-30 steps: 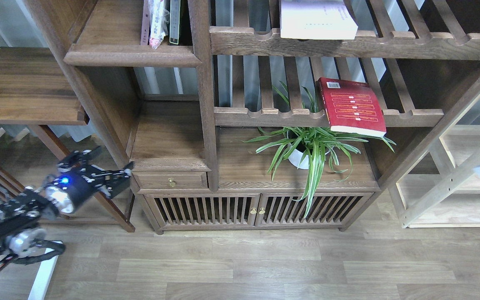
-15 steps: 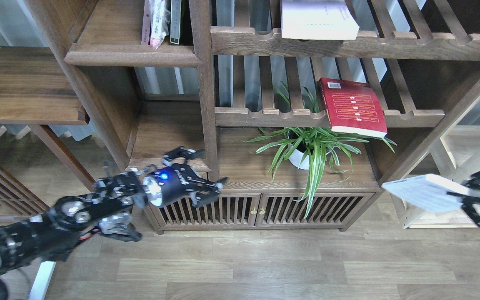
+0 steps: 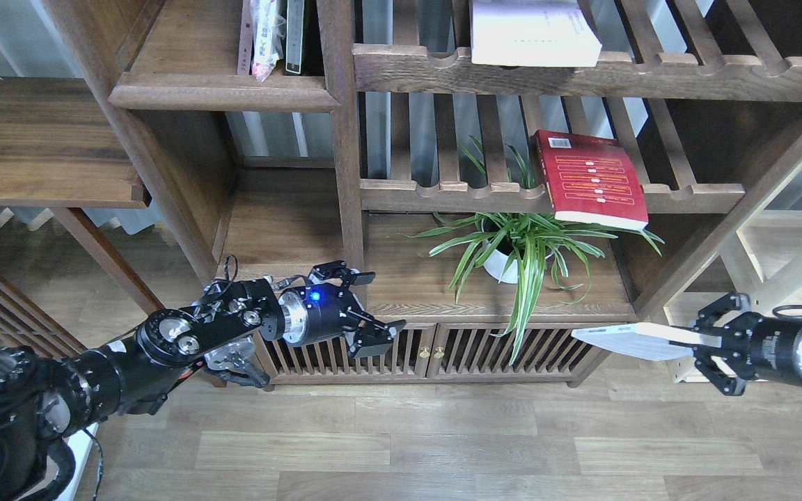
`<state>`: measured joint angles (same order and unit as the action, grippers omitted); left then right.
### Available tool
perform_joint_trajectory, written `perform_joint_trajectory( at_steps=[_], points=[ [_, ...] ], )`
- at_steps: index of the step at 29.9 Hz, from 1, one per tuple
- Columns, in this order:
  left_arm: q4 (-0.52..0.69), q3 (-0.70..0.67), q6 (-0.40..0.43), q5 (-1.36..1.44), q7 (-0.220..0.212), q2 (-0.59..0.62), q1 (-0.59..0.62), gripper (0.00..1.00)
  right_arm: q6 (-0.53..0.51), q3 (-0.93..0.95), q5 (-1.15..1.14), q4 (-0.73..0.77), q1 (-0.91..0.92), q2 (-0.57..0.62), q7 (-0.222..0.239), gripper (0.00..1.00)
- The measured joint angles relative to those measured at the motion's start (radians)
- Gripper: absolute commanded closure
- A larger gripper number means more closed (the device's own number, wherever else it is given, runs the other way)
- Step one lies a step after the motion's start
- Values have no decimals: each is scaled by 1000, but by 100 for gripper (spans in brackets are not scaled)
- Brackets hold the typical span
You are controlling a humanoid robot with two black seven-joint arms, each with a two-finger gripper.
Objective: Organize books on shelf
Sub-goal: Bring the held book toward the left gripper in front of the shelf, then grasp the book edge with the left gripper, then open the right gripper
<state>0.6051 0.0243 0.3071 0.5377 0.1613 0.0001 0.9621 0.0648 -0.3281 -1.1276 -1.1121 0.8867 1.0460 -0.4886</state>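
Note:
A red book (image 3: 589,177) with yellow bands lies flat on the middle slatted rack. A pale white book (image 3: 533,31) lies on the upper slatted rack. My right gripper (image 3: 702,339) comes in from the right and is shut on a thin pale book (image 3: 631,341), held nearly edge-on in front of the cabinet's right corner. No yellow-green cover shows. My left gripper (image 3: 372,306) is open and empty, in front of the cabinet top near the centre post. The narrow shelf (image 3: 220,92) with the rounded lip is at the upper left.
The narrow shelf holds a plastic-wrapped pink item (image 3: 262,42) and a dark-spined book (image 3: 294,35). A potted spider plant (image 3: 512,250) stands under the red book. A low cabinet (image 3: 345,351) with slatted doors stands below. A wide plain board (image 3: 39,139) is at the left, a light wooden frame (image 3: 763,278) at the right.
My left arm has swung right, from beside the cabinet to in front of it. My right arm has come into view holding the pale book, moved left and turned it more edge-on.

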Motion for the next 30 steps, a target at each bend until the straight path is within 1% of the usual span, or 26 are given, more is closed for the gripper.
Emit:
perform_joint_trajectory(
  at_steps=[3, 5, 13, 15, 19, 21, 27, 30],
  points=[
    [-6, -3, 1, -3, -38, 0, -5, 1, 0, 0, -8, -1, 0, -40, 0, 99],
    [-6, -4, 4, -4, -45, 0, -7, 1, -3, 0, -9, -1, 1, -73, 0, 99],
    [3, -9, 53, -5, -46, 0, -8, 1, -5, 6, -8, -5, 5, -222, 0, 99],
    [4, -9, 78, -5, -45, 0, -7, 1, -5, 7, -4, -4, 8, -254, 0, 99],
    [7, -7, 151, -5, -27, 0, -6, 1, -5, 7, -1, -4, 13, -310, 0, 99],
    [8, 0, 172, -5, -24, 0, -3, 0, -5, 8, 4, -3, 16, -336, 0, 99],
    [8, 5, 182, 8, -23, 0, 19, 0, -5, 9, 9, -3, 20, -386, 0, 99],
    [8, 14, 182, 12, -29, 0, 35, 0, -6, 9, 9, -3, 21, -399, 0, 99]
  ],
)
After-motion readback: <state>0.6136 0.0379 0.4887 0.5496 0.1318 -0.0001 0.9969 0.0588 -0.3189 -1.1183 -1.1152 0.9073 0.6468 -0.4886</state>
